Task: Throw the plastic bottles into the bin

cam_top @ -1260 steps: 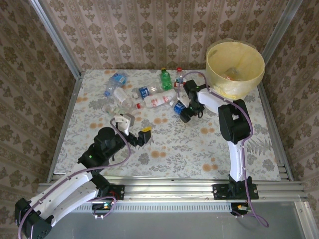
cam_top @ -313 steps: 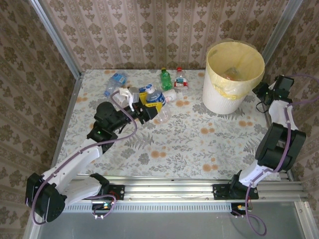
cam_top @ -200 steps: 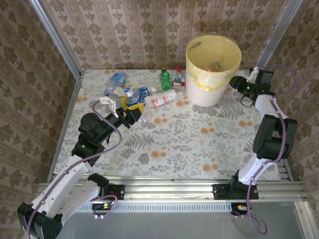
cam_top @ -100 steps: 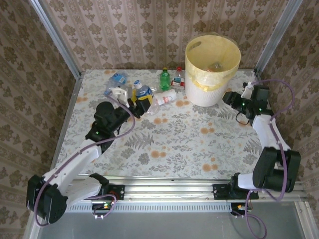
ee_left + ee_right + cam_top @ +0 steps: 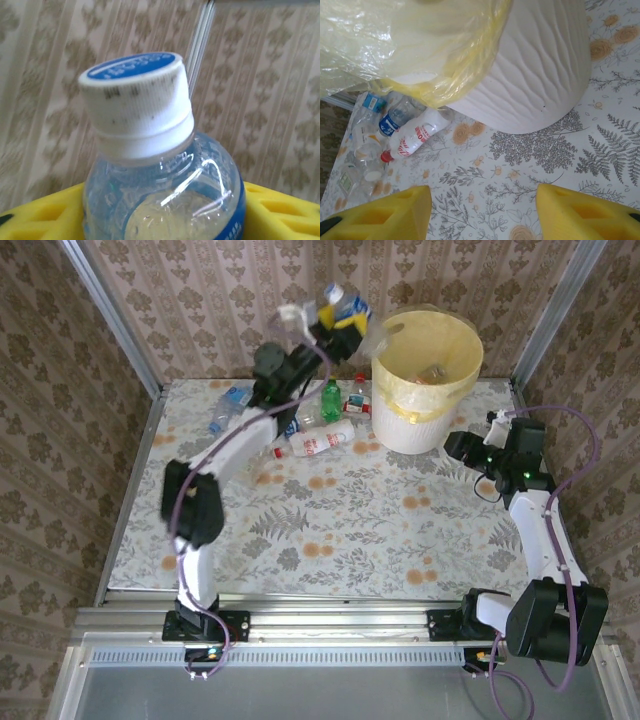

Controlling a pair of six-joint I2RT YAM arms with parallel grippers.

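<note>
My left gripper (image 5: 344, 326) is raised high, just left of the bin's rim, shut on a clear plastic bottle (image 5: 346, 304) with a blue label and white cap. In the left wrist view that bottle (image 5: 165, 195) stands cap-up between the yellow pads (image 5: 35, 215). The bin (image 5: 412, 430) is a white bucket with a yellow bag liner and stands at the back right; its wall (image 5: 540, 65) is close in the right wrist view. My right gripper (image 5: 456, 448) is raised above the table to the right of the bin, open (image 5: 482, 210), with nothing between its fingers.
More bottles lie at the back of the table: a red-labelled one (image 5: 318, 438) (image 5: 412, 137) on its side, a green one (image 5: 331, 400), a red-capped one (image 5: 358, 395) and blue-labelled ones (image 5: 232, 400) (image 5: 392, 120). Wallpapered walls enclose the table on three sides.
My left arm has swung up and back from the table, carrying the blue-labelled bottle to the bin's rim. The right gripper has risen and moved to the right of the bin.
</note>
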